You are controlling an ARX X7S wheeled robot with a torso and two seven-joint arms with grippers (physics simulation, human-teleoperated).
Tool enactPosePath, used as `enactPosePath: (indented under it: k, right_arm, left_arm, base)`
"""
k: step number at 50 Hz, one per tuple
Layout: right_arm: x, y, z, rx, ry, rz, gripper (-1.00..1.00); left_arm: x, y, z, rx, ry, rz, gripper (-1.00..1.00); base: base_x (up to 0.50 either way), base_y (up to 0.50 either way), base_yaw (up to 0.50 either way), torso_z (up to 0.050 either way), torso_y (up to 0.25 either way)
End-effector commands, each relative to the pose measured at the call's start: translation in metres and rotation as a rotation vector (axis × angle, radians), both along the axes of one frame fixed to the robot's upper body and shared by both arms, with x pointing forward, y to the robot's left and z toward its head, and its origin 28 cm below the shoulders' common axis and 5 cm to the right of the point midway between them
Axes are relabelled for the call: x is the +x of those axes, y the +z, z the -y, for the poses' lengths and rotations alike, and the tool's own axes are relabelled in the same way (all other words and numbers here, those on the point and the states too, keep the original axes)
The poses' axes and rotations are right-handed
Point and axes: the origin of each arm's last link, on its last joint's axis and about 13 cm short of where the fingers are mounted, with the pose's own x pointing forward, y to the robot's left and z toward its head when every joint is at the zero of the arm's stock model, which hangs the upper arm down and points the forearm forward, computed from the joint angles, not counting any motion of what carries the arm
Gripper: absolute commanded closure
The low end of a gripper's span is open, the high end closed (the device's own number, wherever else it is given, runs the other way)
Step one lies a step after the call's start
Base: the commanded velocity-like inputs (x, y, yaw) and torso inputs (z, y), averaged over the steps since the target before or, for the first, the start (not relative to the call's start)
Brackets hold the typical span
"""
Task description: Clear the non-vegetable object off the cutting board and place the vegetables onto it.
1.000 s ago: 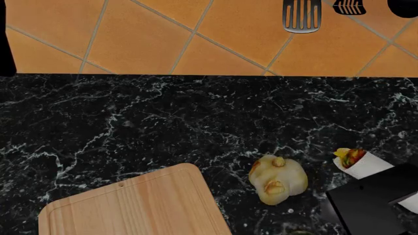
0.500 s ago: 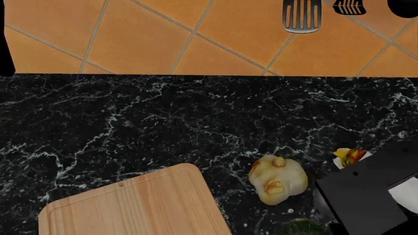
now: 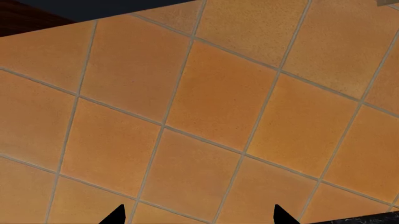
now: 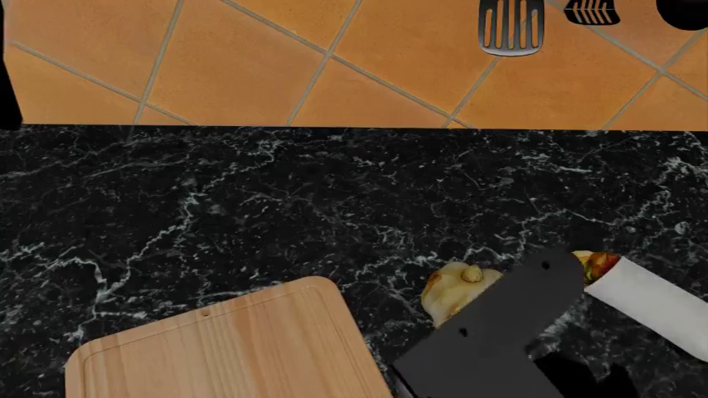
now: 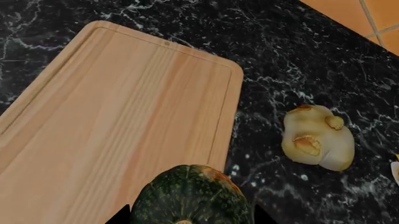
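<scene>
The light-wood cutting board (image 4: 221, 348) lies at the front left of the black counter with nothing on it. In the right wrist view my right gripper (image 5: 190, 217) is shut on the dark green round vegetable (image 5: 187, 193), which hangs over the cutting board's (image 5: 112, 126) near right edge. The pale lumpy bulb (image 5: 318, 137) rests on the counter to the right of the board. My right arm (image 4: 498, 332) half covers the bulb (image 4: 446, 286) in the head view. The white wrap (image 4: 647, 300) lies further right, filling end toward the bulb. My left gripper (image 3: 197, 218) is open, facing the tiles.
An orange tiled wall (image 4: 277, 58) rises behind the black marble counter (image 4: 277, 191). A slotted spatula (image 4: 511, 29) and other dark utensils hang at the wall's top right.
My right arm has swung left with the green vegetable, now crossing over the bulb toward the board. The wrap is uncovered and shows more of its length.
</scene>
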Motion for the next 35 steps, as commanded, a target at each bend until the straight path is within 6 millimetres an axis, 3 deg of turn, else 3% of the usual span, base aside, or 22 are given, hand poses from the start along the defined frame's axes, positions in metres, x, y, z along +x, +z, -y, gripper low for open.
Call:
enactPosePath:
  k: [1,25,35]
  right_arm:
    - [0.007,-0.002,-0.016,0.02,0.12,0.02,1.0]
    - [0.025,-0.011,-0.048,-0.003,0.265,-0.014,1.0]
    - [0.031,-0.023,-0.057,0.002,0.286,-0.047,1.0]
  left_arm:
    - [0.0,0.004,0.0,-0.022,-0.013,0.013,-1.0]
    - [0.001,0.001,-0.004,-0.035,-0.005,0.014,-1.0]
    - [0.001,-0.002,-0.004,-0.034,-0.004,0.006,-1.0]
  base:
    - [0.03,0.0,0.0,0.0,0.0]
    - [0.03,0.0,0.0,0.0,0.0]
    - [0.03,0.0,0.0,0.0,0.0]
